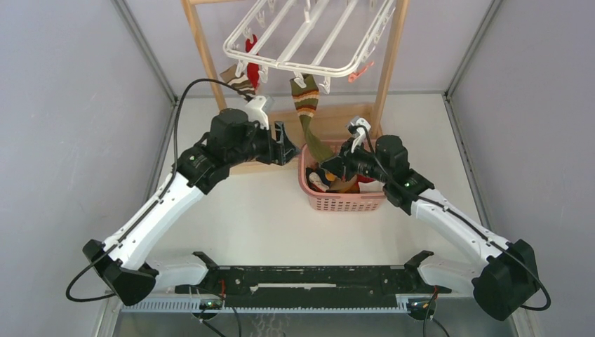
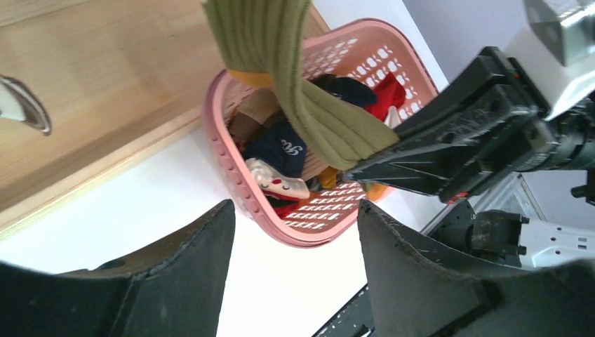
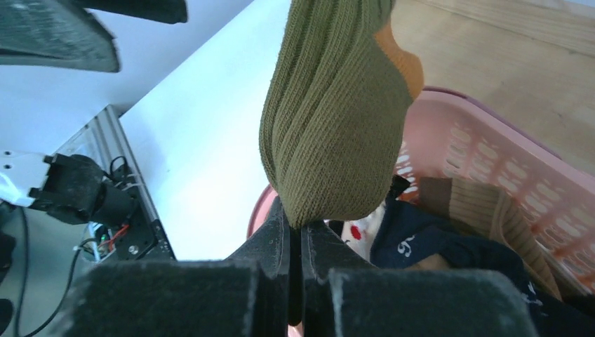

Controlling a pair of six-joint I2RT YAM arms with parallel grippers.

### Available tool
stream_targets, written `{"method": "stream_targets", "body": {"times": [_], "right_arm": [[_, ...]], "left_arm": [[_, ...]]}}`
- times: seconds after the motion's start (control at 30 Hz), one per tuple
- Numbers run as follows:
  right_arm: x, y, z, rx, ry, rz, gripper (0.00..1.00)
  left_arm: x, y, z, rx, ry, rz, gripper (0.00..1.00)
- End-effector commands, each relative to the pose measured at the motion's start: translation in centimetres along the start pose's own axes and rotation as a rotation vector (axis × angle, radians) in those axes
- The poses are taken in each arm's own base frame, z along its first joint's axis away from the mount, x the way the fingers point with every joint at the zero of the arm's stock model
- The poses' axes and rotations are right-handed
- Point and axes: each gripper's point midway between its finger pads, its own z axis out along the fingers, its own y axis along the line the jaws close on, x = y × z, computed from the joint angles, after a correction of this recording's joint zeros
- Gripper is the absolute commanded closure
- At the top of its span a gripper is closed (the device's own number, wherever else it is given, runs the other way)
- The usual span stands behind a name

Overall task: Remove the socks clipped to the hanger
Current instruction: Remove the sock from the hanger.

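A: Striped sock (image 1: 306, 112)?
B: Top's clipped to the hanger (image 1: 309, 35) rim over the table's far edge. Right gripper (image 1: 327, 168) is pinched tight on its toe above the basket (image 1: 347, 203), probably so a tug drops it in.
A: Left gripper (image 1: 289, 146)?
B: Wide open, empty, beside the basket. Red sock (image 1: 251, 53) is also clipped.

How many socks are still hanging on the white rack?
3 visible: red sock and brown striped sock at the hanger's left corner, olive striped sock in the right gripper. More may be hidden.
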Motion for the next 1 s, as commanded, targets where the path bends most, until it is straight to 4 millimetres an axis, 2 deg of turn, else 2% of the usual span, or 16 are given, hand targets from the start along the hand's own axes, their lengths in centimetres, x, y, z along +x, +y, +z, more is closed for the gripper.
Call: {"method": "stream_targets", "body": {"times": [0.0,0.27,0.4,0.57,0.73,0.77,0.8,0.97], "right_arm": [[-2.7,1.7,-0.3,-0.1,-0.035,0.03,1.0],[-3.7,1.7,-1.3,-0.26,-0.01,0.18,1.0],[-4.2,1.4,-1.9,-0.364,0.021,0.299,1.0],[-4.6,1.2,-2.3,-0.453,0.06,0.412,1.0],[-5.0,1.4,-2.3,-0.528,0.095,0.496,1.0],[-5.0,1.3,-2.1,-0.535,0.101,0.515,1.0],[-5.1,1.4,-2.2,-0.543,0.104,0.524,1.0],[-5.3,1.0,-2.0,-0.555,0.127,0.586,1.0]], "left_arm": [[-1.4,1.3,-1.2,-0.028,-0.07,-0.004,0.3],[-2.7,2.7,-1.9,-0.055,-0.132,-0.029,0.26],[-3.9,2.7,-2.0,-0.048,-0.182,-0.024,0.19],[-5.1,2.4,-2.1,-0.034,-0.231,-0.01,0.18],[-5.4,2.6,-1.8,-0.04,-0.247,-0.001,0.17],[-5.5,2.6,-1.8,-0.043,-0.249,0.001,0.15],[-5.5,2.7,-1.8,-0.047,-0.251,0.003,0.09],[-5.8,3.1,-1.8,-0.066,-0.274,0.015,0.06]]}}
